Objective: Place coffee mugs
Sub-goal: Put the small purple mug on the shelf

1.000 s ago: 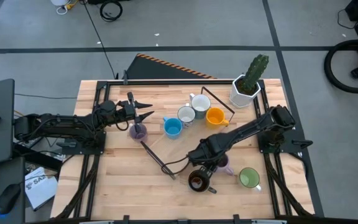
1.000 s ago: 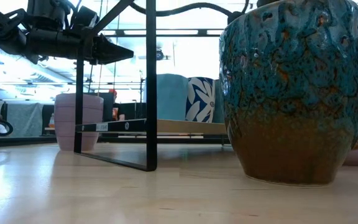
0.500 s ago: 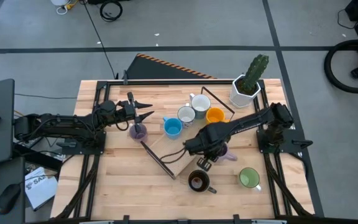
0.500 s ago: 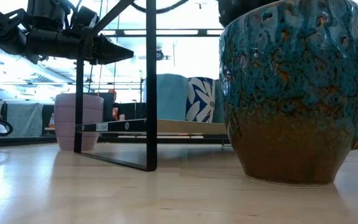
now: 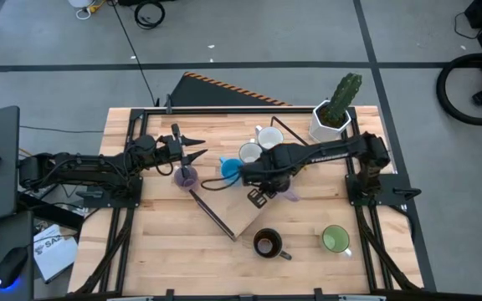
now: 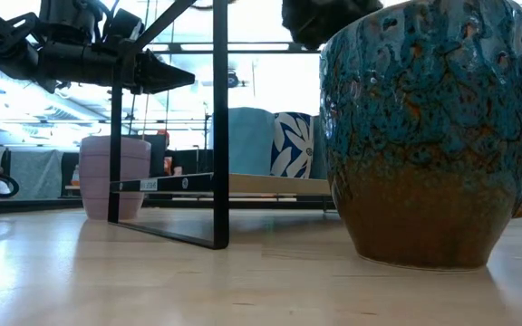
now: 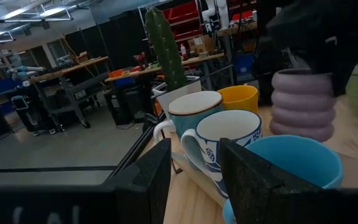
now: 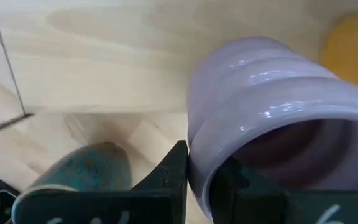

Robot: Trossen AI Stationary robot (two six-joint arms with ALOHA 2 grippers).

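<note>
My right gripper (image 5: pixel 279 187) is shut on a ribbed lavender mug (image 5: pixel 290 195), held in the air beside the blue mug (image 5: pixel 231 170) and two pale mugs (image 5: pixel 250 154) (image 5: pixel 268 138). The right arm hides most of the orange mug in the high view; it shows in the left wrist view (image 7: pixel 238 98). My left gripper (image 5: pixel 196 151) hovers open above and beside the second lavender mug (image 5: pixel 185 176), which stands on the table. The dark brown mug (image 5: pixel 266 243) and the green mug (image 5: pixel 335 240) stand near the near edge. My right gripper (image 8: pixel 201 171) holds the lavender mug by its rim wall (image 8: pixel 197 158). One finger (image 8: pixel 174 177) is outside the wall and the other finger (image 8: pixel 232 186) is inside the mug. The mug is lifted clear of the table and tilted.
A black wire rack frame (image 5: pixel 212 213) lies across the middle of the table, and its bar (image 6: pixel 220 136) stands close in the low view. The white faceted pot with a cactus (image 5: pixel 331 115) stands at the far right corner. Bare wood (image 5: pixel 166 242) lies at the near left.
My right gripper has carried the lavender mug up and away from the dark brown mug, toward the far edge and slightly left, and now holds it beside the cluster of mugs. The left arm has kept still.
</note>
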